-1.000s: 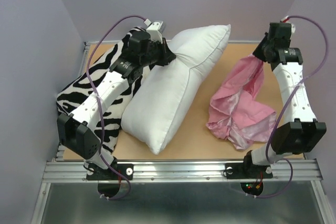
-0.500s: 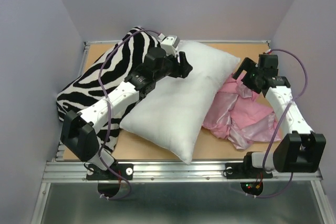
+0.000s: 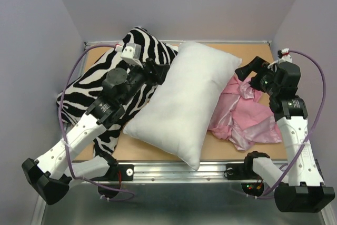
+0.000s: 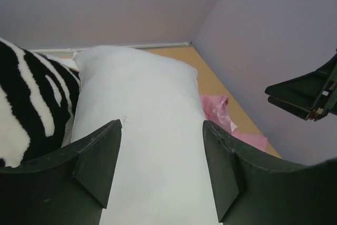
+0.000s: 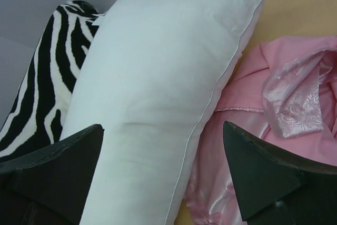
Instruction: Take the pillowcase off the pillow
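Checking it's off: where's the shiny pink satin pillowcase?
Top view: the pillowcase lies crumpled on the right side of the table, against the plump white pillow.

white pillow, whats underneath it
The white pillow leans on the zebra pillow at its left and covers part of the pink pillowcase at its right. How far either runs beneath is hidden.

- No text, label, brand, number or sign is showing readably in any of the three views.
- The pillow is showing plain white cloth with no lettering.
- The pillowcase is showing only a woven pattern, not letters.
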Action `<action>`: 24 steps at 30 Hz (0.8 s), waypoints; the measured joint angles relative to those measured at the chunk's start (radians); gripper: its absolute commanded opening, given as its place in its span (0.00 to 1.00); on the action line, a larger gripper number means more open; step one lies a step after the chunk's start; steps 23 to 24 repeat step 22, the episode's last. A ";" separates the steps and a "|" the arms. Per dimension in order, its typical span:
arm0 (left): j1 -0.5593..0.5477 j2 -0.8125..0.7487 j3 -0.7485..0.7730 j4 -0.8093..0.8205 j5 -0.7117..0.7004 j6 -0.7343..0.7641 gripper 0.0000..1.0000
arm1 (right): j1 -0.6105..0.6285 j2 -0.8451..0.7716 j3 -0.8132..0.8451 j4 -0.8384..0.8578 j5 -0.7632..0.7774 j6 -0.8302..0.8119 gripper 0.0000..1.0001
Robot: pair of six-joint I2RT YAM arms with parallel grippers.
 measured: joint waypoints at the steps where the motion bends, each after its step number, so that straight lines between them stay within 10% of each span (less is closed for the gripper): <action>1: 0.000 -0.021 -0.020 -0.008 -0.012 -0.003 0.74 | 0.000 -0.014 -0.008 0.000 -0.007 0.000 1.00; 24: 0.000 -0.198 -0.166 -0.089 -0.119 -0.037 0.78 | 0.000 -0.085 -0.119 -0.008 -0.020 -0.008 1.00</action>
